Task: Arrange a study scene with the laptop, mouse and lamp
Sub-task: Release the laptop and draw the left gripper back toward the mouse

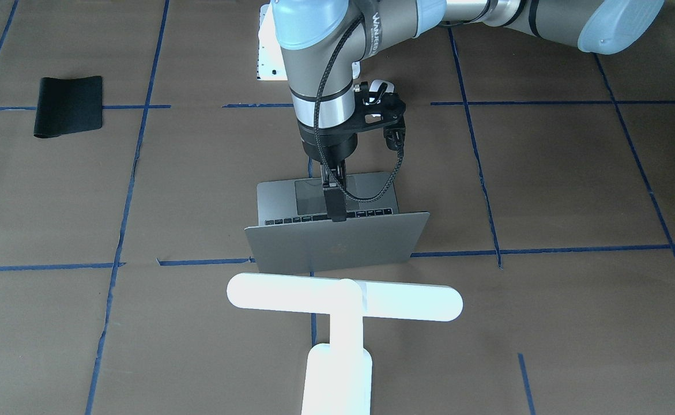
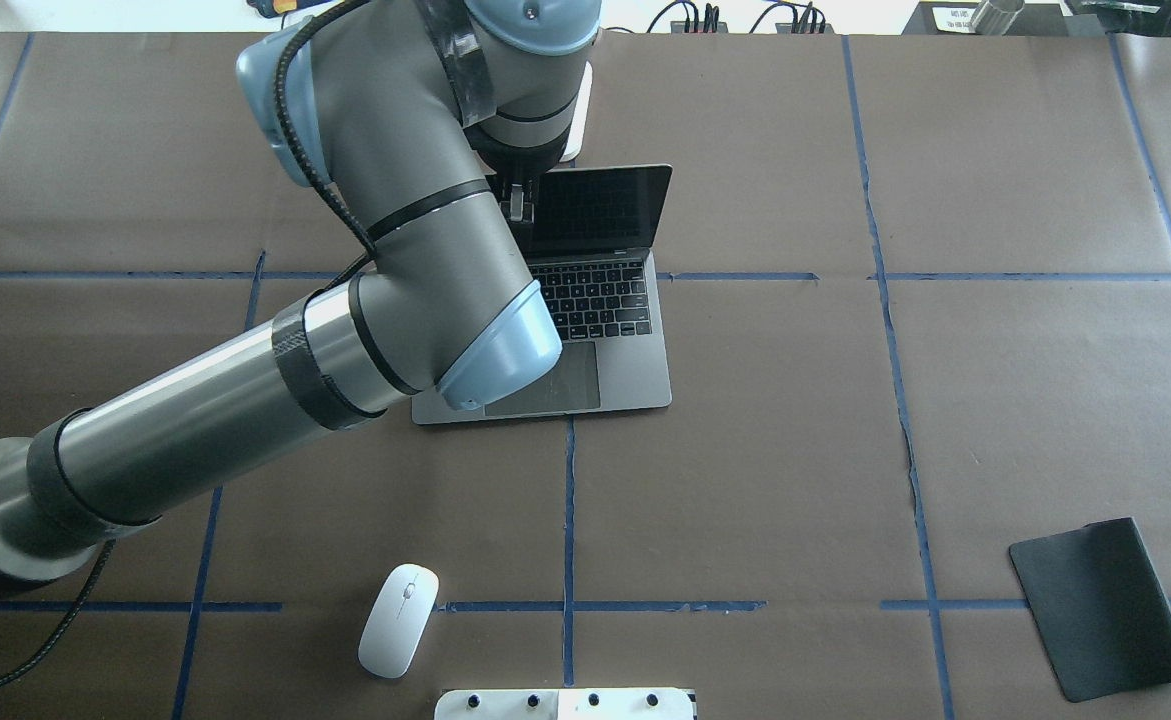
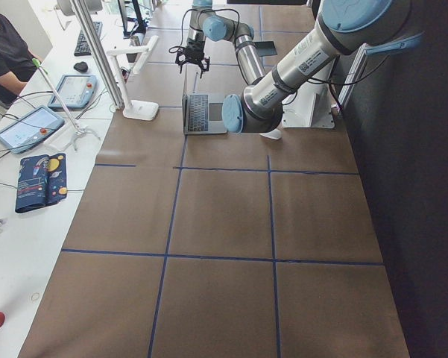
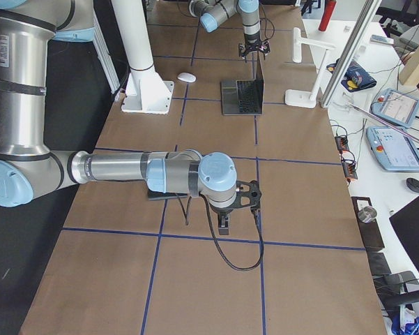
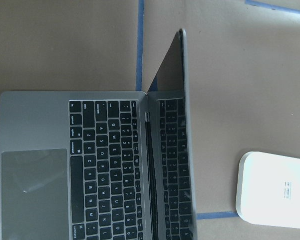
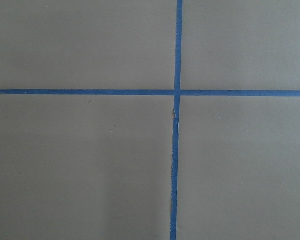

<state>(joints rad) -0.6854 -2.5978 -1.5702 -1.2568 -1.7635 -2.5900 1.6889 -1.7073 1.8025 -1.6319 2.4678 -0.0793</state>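
Brown paper marked into squares by blue tape covers the counter (image 2: 795, 450). Near its middle the laptop (image 2: 600, 300) sits open, keyboard toward the robot, dark screen upright. The left arm comes in from the robot's left. The left pincer (image 1: 337, 214) hangs straight down above the top edge of the lid. Its fingers are wide open and do not touch that edge. Just beyond the lid, on the operators' side and apart from it, stands the lamp (image 1: 344, 302), its long white bar running parallel to the screen. The mouse (image 2: 398, 620) lies well apart from the laptop, by the robot's edge of the counter on the left side, near a white pedestal (image 2: 565, 703) with bolt holes. A black mat (image 2: 1100, 608) lies flat far to the robot's right. The right pincer (image 4: 224, 225) hovers over bare paper at a tape crossing, and how far it is open cannot be judged.
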